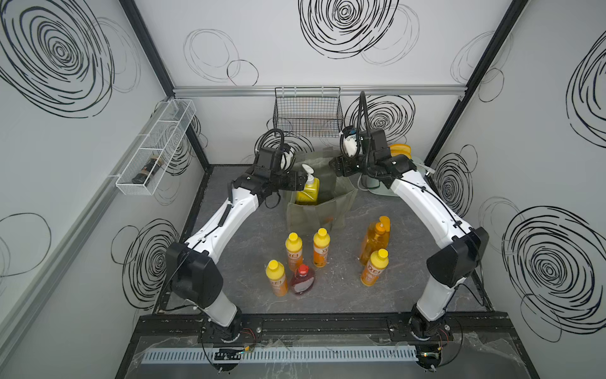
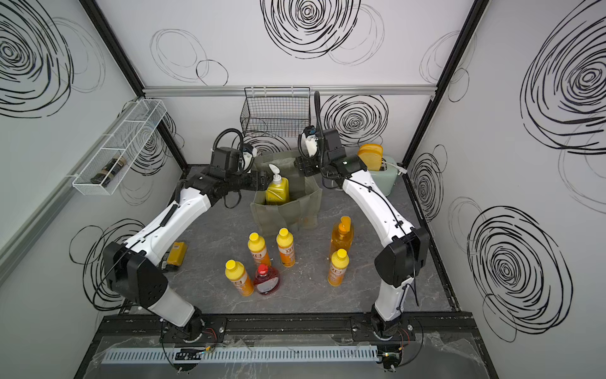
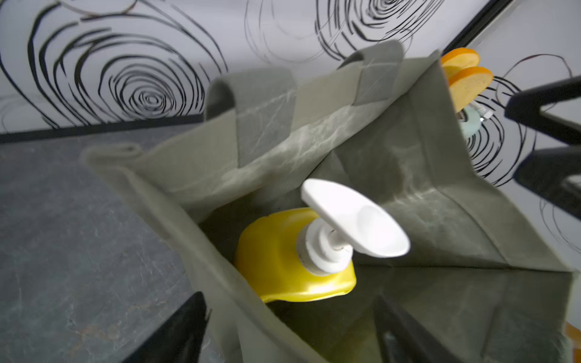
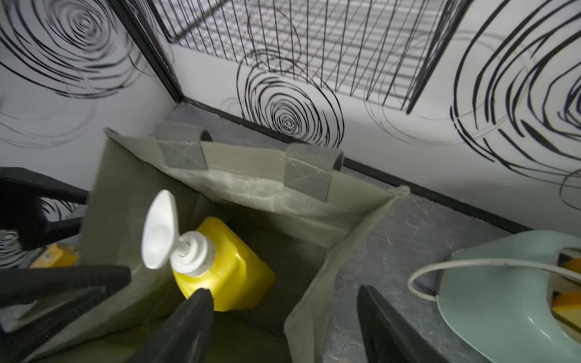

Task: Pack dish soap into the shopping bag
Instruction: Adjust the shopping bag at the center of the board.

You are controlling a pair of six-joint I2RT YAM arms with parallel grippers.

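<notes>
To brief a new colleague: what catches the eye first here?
The big yellow pump bottle stands inside the grey-green shopping bag at the back middle of the table. In front of the bag stand four small orange bottles, a squat red one and a big amber one.

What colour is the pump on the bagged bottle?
White pump, clearest in the left wrist view.

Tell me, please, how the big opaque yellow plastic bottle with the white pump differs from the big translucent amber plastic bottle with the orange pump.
The yellow bottle is opaque with a white pump; the amber bottle is see-through with an orange pump. The yellow bottle sits inside the grey-green fabric shopping bag; the amber bottle stands outside it on the grey table. Both are big pump bottles.
</notes>
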